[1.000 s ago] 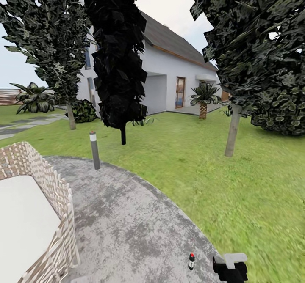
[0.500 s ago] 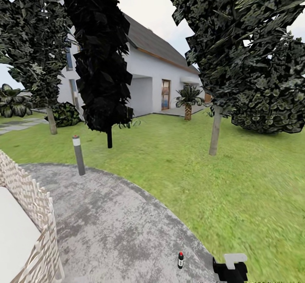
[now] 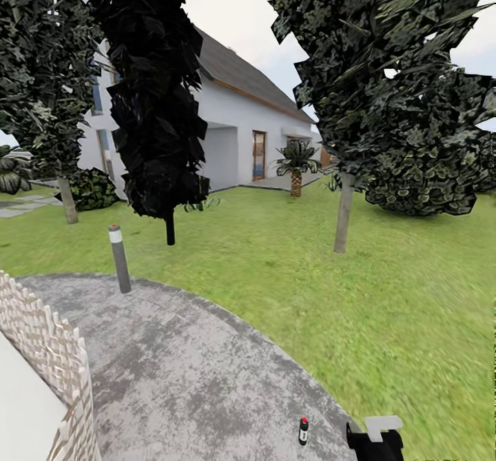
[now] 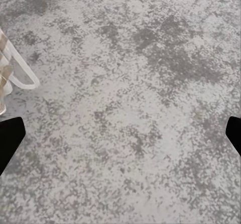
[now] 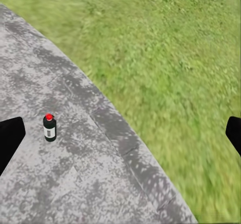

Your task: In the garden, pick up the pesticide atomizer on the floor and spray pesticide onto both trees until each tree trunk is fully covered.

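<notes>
Head view: we see the pesticide atomizer [image 3: 303, 431] standing upright on the grey paving [image 3: 186, 364], near its curved edge, just beside our right gripper [image 3: 375, 437], whose opening we cannot tell here. Two trees stand on the lawn [image 3: 386, 309]: one tree trunk [image 3: 342, 213] ahead to the right, another [image 3: 67, 199] far left. A bollard lamp [image 3: 119, 258] rises at the paving's rim.
Left wrist view: our left gripper [image 4: 120, 136] is spread wide over bare paving, holding nothing.
Right wrist view: our right gripper [image 5: 120, 136] is spread wide and empty; the red-topped atomizer [image 5: 49, 127] stands between its fingertips, nearer one, on paving near the grass.
</notes>
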### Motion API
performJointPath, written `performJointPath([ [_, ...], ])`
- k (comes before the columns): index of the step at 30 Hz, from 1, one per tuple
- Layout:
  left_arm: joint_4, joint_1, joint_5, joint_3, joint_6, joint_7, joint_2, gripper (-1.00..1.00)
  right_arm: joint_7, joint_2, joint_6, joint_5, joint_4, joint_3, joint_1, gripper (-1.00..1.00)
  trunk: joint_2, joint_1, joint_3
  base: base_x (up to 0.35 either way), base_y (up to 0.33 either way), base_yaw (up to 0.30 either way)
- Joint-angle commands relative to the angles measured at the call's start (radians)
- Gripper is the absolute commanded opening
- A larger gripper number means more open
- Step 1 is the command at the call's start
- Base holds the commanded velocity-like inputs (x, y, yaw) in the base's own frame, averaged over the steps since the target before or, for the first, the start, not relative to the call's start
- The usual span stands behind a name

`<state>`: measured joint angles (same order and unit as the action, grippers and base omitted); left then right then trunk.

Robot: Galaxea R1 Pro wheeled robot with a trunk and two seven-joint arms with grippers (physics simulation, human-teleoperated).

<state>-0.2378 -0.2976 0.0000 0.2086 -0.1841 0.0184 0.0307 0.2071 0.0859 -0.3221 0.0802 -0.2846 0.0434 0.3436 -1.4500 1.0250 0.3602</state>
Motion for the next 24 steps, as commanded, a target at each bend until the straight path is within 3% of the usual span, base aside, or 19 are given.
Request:
performJointPath([
  [1,0.000,0.000,0.000,0.000,0.000,0.000,0.000,1.00,0.000,0.000,0.000,0.000,0.000,0.000,0.000,1.00,0.000,0.000,0.000,0.113,0.192,-0.207],
  [24,0.000,0.000,0.000,0.000,0.001,0.000,0.000,1.00,0.000,0.000,0.000,0.000,0.002,0.001,0.000,1.00,0.000,0.000,-0.010,0.011,0.018,-0.252],
])
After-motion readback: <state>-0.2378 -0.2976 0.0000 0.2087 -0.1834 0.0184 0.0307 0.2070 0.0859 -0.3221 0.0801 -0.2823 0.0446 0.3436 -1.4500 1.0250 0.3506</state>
